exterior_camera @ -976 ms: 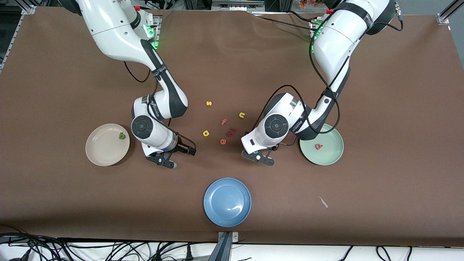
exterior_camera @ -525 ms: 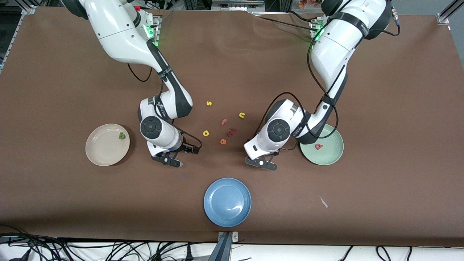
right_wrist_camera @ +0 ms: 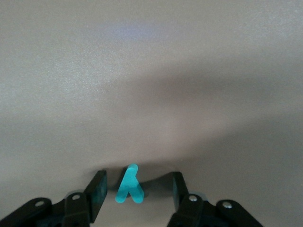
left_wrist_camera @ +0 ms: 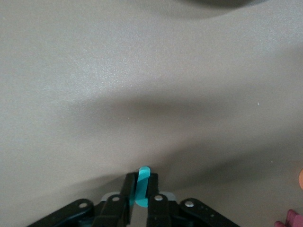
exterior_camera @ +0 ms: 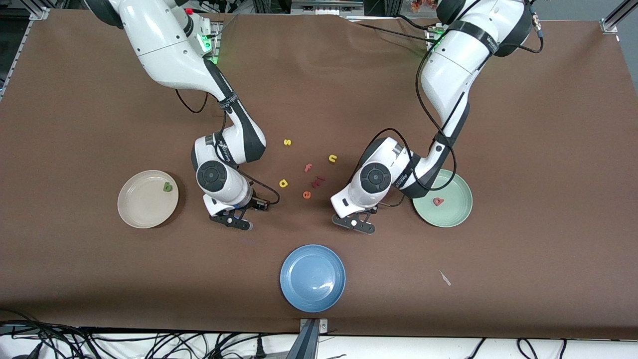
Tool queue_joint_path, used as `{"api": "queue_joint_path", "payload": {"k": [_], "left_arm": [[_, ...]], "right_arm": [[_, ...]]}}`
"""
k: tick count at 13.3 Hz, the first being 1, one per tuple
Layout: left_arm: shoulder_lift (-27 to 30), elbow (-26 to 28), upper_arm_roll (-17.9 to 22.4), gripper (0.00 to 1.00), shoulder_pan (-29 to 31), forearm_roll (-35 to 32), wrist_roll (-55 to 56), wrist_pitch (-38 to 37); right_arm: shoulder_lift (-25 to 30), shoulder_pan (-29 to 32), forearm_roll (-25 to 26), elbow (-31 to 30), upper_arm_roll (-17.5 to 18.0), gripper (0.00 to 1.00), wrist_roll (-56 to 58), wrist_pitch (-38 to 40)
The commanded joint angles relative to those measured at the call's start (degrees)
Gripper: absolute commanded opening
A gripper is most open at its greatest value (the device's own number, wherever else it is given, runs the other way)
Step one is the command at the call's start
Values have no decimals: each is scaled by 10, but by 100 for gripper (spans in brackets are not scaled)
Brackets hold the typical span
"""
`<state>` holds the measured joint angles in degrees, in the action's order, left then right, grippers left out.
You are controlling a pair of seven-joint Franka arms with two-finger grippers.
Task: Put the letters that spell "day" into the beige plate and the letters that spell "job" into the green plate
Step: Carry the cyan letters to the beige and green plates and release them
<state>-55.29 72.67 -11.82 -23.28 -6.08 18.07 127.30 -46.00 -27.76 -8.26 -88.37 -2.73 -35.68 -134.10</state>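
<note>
The blue plate (exterior_camera: 312, 277) sits nearest the front camera and takes no part in the sorting.

Farther from the camera than it, both hands are down at the counter (exterior_camera: 523, 124). The left hand (left_wrist_camera: 140, 197), between the blue plate and the green plate (exterior_camera: 456, 215), is closing on a teal "j" (left_wrist_camera: 141, 187) that stands on edge between its fingers. The piece is thin and only a narrow strip is there to grip, so it could twist or slip out during the lift, most likely if the arm swings fast toward the green plate.

The right hand (right_wrist_camera: 137, 191), toward the beige plate (exterior_camera: 137, 207), stands half-wide around the teal "y" (right_wrist_camera: 129, 185), with the fingers (right_wrist_camera: 98, 189) apart from it on both sides. The letter sits off-centre between them, so 1 finger may meet it first and push it over or out of the gap. Because both letters are teal, swapping their plates is also a risk.

The green plate holds 1 salmon-red "b" (exterior_camera: 438, 201) and the beige plate holds 1 green "d" (exterior_camera: 168, 187).

Farther still, the loose letters lie close together between the arms: the yellow "a" (exterior_camera: 283, 183), orange "e" (exterior_camera: 307, 195), salmon "f" (exterior_camera: 308, 167), yellow "n" (exterior_camera: 332, 158) and yellow "s" (exterior_camera: 287, 142). I cannot find the blue "o". With the yellow "a" still to fetch, a hand could easily nudge 1 of its neighbours.
</note>
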Motion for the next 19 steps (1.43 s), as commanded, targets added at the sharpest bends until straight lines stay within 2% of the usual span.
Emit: {"api": "queue_joint_path", "payload": {"k": [1,2,3,5,7,10,12,14,16,19], "left_arm": [[-7,-15,7,0,-4,-12,10,-3],[-3,-15,7,0,-3,-13,9,-7],[2,-15,7,0,-2,-13,8,-10],[25,-12,7,0,16,-15,6,-51],[52,-6,7,0,30,-19,-39,-120],[87,1,6,0,75,-19,-141,-179],[107,30,4,0,120,-19,-224,-205],[139,84,3,0,152,-19,-283,-205],[163,144,4,0,162,-20,-295,-198],[174,197,4,0,173,-20,-294,-163]], "right_arm": [[-19,-11,8,24,-4,43,-11,7],[-19,-12,8,24,-4,41,-12,7],[-19,-12,8,24,-4,34,-14,7],[-21,-21,9,24,-4,26,-25,4],[-22,-21,9,24,-4,17,-26,4],[-23,-21,12,24,-4,0,-20,4],[-20,-18,29,25,-5,0,-15,15],[-16,-8,44,65,-6,0,30,99],[0,22,40,102,-6,0,125,205],[49,74,36,74,-8,0,282,252]]}}
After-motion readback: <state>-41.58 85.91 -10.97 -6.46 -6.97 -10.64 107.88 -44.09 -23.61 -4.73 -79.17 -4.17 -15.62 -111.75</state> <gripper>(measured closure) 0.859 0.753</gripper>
